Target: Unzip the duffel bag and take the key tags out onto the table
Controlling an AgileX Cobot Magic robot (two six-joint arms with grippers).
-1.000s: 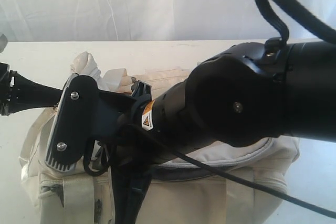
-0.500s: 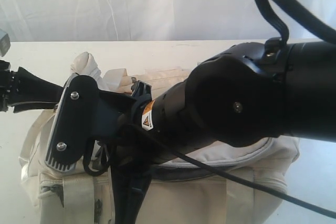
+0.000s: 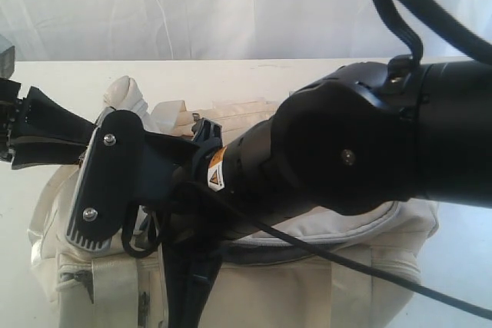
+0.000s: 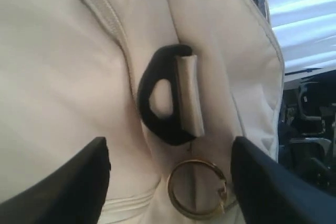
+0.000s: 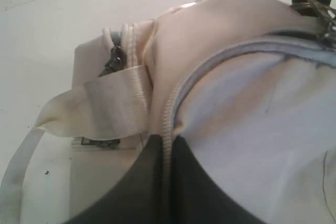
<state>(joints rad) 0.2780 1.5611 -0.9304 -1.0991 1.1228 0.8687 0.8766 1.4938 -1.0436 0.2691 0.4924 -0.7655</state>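
The cream duffel bag (image 3: 323, 266) lies on the white table (image 3: 61, 74). My left gripper (image 3: 77, 137) is at the bag's left end, open; its fingers (image 4: 79, 182) stand wide apart on either side of a brass ring (image 4: 197, 190). Just beyond the ring is a black zip pull (image 4: 160, 98) with a grey loop (image 4: 189, 95). My right gripper (image 5: 167, 142) is shut on the bag's zip edge (image 5: 173, 98), beside the grey-piped flap (image 5: 252, 108). The right arm (image 3: 346, 151) crosses over the bag and hides much of it. The key tags are out of view.
Pale webbing straps (image 5: 115, 103) hang off the bag's end onto the table (image 5: 31, 35). A black cable (image 3: 354, 266) trails across the bag's front. A white curtain (image 3: 231, 5) backs the table.
My left gripper has turned in place by the bag's end, and its two fingers now show spread apart. The right arm and the bag have not moved.
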